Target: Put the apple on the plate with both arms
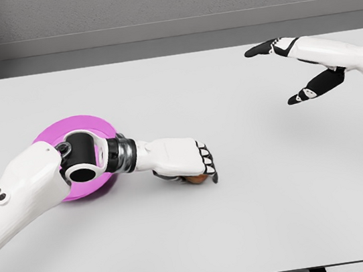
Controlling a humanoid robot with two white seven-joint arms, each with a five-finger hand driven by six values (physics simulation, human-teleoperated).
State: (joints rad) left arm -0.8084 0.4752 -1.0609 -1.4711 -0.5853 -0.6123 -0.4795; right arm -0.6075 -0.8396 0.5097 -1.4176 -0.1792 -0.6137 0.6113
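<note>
Under the left hand (181, 159), fingers curled over it, a mostly hidden reddish-brown apple (195, 178); right hand (293, 66) spread, empty.

— What kind of place is this?
— I stand in a simulated test room: I see only a plain white table (261, 219), grey bare walls (183, 0), and flat rendered light.
</note>
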